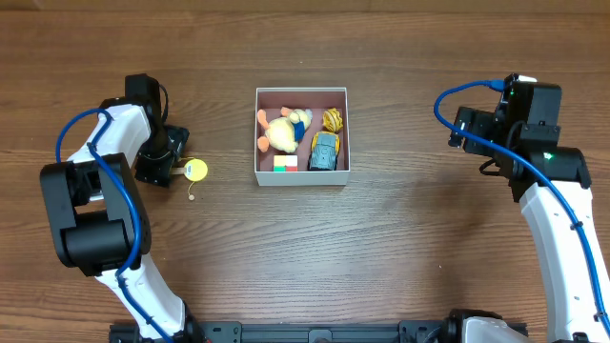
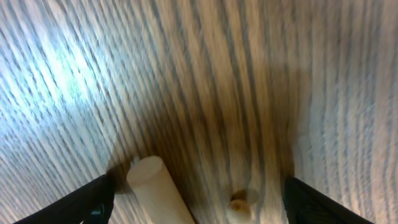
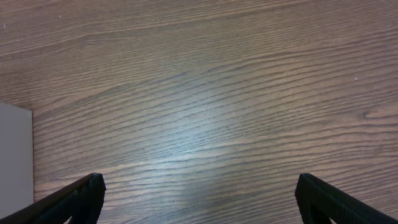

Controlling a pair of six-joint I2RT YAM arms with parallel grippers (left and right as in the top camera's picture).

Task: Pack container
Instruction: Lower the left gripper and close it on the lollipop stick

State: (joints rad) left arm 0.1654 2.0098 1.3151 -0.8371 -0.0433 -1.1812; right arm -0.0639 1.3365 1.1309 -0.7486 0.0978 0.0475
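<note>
Our container (image 1: 324, 178) sits mid-table (image 1: 400, 248) on brown, glossy wood grain, with small toys (image 1: 283, 133) inside. To its left, our left gripper (image 1: 177, 160) is spread wide beside a yellow disc (image 1: 195, 171). Our right gripper (image 3: 199, 202) gapes over bare wood, well apart.

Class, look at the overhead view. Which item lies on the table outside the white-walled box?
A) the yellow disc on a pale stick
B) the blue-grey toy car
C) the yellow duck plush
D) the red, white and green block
A: the yellow disc on a pale stick lies on the table left of the container, outside its walls.
</note>
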